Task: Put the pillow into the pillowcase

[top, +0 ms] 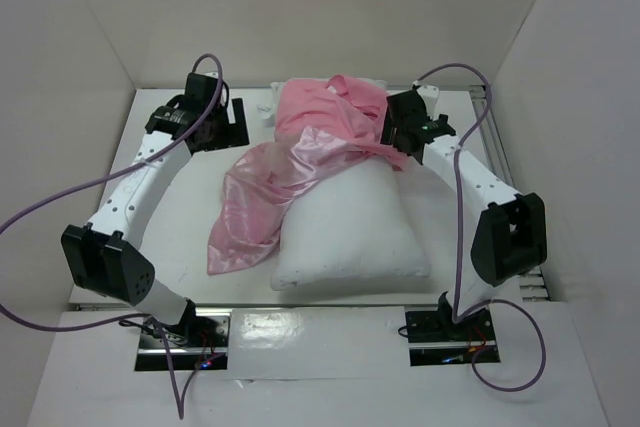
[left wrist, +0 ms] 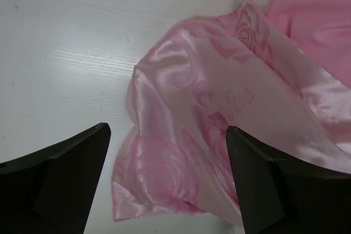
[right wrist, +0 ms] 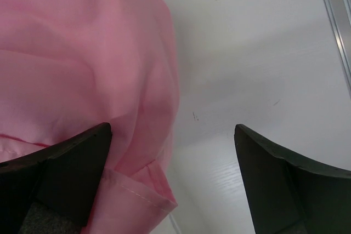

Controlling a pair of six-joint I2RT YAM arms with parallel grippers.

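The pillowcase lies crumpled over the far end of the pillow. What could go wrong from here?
1. The pillowcase shows no clear opening, so the open left gripper may pinch both layers together.
2. The open right gripper is at the cloth's hemmed edge beside the pillow; pulling there might drag the pillow too.
3. The shiny cloth may slip from the fingers.

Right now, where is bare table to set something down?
Bare table lies between the left arm and the pillowcase, and a narrower patch between the pillow and the right arm. Crowded at the far end, around the bunched pillowcase.
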